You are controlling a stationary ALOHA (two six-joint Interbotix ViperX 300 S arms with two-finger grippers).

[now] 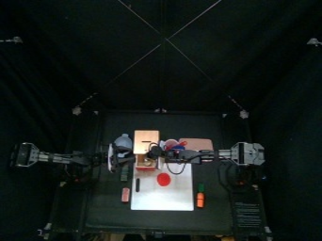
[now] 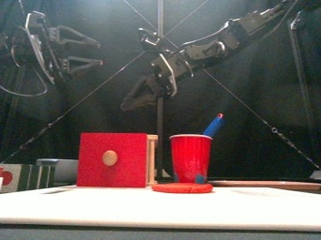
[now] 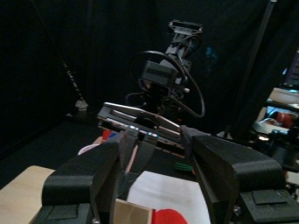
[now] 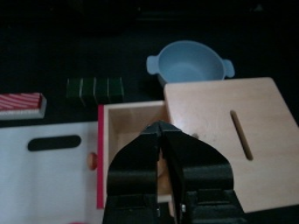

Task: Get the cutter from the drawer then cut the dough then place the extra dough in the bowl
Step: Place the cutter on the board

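Far left, one red-and-white striped toy [image 4: 21,103] is noted on the table, with one dark green roll [image 4: 93,87] just beside it. One blue-grey bowl [image 4: 187,70] is seen next, set left of the box and empty.

The left gripper [image 2: 96,52] is held high over the table's left side, its jaws spread wide and nothing between them.

One wooden box [image 4: 222,122] is recorded near the middle. Its drawer [image 4: 131,118] is drawn out toward the board, with the red front [image 2: 113,159] facing forward. The cutter cannot be made out in any view.

One piece of dough [image 2: 182,187] is counted. It is a flat red disc, round and uncut, and it is laid on the back part of the one white board [image 2: 75,202]. It is placed right of the box and directly before the cup.

One red cup [image 2: 191,157] is stood upright behind the dough. One blue knife [image 2: 213,124] is seen leaning out of it.

The right gripper [image 4: 163,133] is reached in from the right and held above the open drawer, its jaws pressed together at the tips.
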